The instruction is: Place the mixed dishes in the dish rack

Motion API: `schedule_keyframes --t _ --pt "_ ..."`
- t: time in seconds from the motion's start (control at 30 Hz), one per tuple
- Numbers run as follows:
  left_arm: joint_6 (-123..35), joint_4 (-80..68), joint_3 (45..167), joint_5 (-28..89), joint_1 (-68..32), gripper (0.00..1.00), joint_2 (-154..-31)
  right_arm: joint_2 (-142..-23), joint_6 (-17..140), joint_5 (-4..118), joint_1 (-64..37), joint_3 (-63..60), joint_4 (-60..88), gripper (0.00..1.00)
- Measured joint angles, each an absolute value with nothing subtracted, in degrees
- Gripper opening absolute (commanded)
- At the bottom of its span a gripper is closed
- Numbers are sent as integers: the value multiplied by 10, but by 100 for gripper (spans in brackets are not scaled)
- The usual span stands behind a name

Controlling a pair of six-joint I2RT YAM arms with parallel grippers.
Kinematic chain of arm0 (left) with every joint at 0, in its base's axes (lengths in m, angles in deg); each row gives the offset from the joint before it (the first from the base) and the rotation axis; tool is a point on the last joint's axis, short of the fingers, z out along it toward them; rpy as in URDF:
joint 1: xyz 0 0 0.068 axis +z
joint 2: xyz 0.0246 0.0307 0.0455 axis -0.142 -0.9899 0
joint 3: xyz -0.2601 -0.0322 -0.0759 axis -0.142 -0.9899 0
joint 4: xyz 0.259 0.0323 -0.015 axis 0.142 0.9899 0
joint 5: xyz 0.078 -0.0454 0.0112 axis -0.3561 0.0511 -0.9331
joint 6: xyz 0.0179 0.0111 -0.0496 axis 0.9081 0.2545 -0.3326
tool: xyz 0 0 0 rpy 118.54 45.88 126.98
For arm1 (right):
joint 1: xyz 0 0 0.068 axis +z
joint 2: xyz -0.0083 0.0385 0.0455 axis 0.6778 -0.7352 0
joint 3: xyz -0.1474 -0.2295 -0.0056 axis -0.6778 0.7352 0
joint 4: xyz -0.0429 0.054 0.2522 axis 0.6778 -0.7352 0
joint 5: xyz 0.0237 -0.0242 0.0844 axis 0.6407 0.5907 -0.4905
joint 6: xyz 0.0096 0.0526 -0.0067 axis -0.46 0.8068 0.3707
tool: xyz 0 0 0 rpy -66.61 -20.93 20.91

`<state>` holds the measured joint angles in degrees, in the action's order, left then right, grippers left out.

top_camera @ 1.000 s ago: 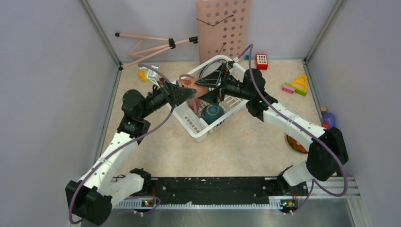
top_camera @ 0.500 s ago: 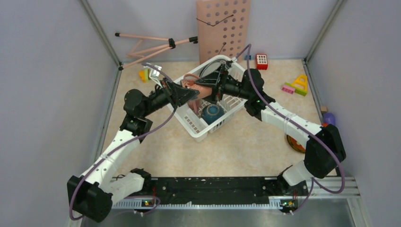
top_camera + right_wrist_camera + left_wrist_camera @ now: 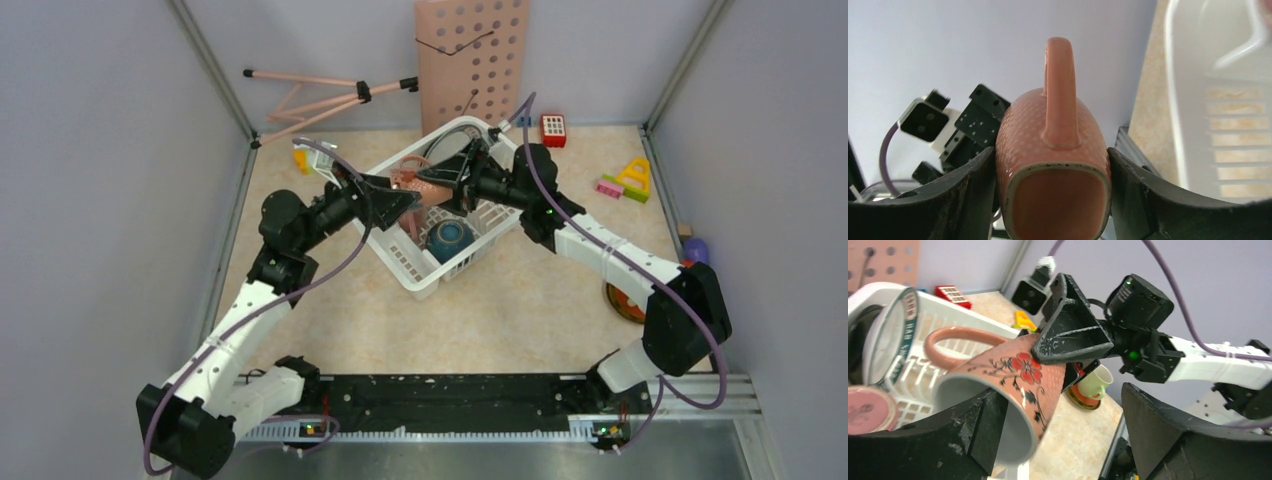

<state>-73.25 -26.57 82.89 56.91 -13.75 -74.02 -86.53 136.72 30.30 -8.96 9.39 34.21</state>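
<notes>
My right gripper (image 3: pixel 1053 202) clamps the pink mug (image 3: pixel 1053 145) above the dish rack (image 3: pixel 405 268), long axis pointing mouth-first at my left gripper (image 3: pixel 1063 420), which gapes wide, one finger against the rim.

The right gripper (image 3: pixel 1052 167) is clasping a pink cup (image 3: pixel 1053 132) by its sides, both fingers (image 3: pixel 960 202) pressing against it, base facing the camera, handle pointing up. The white dish rack (image 3: pixel 1175 115) is sitting on the beige table (image 3: pixel 1148 112) to the right.
</notes>
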Motion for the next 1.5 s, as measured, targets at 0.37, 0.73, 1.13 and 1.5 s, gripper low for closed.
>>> schedule_keyframes --t 0.37,0.73,1.13,1.5 --pt "-649 -15 833 236 -131 98 -658 -864 1101 524 -87 73 126 0" --pt "-678 117 829 92 -75 98 -661 -931 843 694 32 -80 -27 0" --pt "-712 185 829 20 -72 78 -641 -1028 702 699 71 -142 -93 0" --pt "-707 202 832 6 -71 78 -614 -1100 675 698 92 -155 -106 0"
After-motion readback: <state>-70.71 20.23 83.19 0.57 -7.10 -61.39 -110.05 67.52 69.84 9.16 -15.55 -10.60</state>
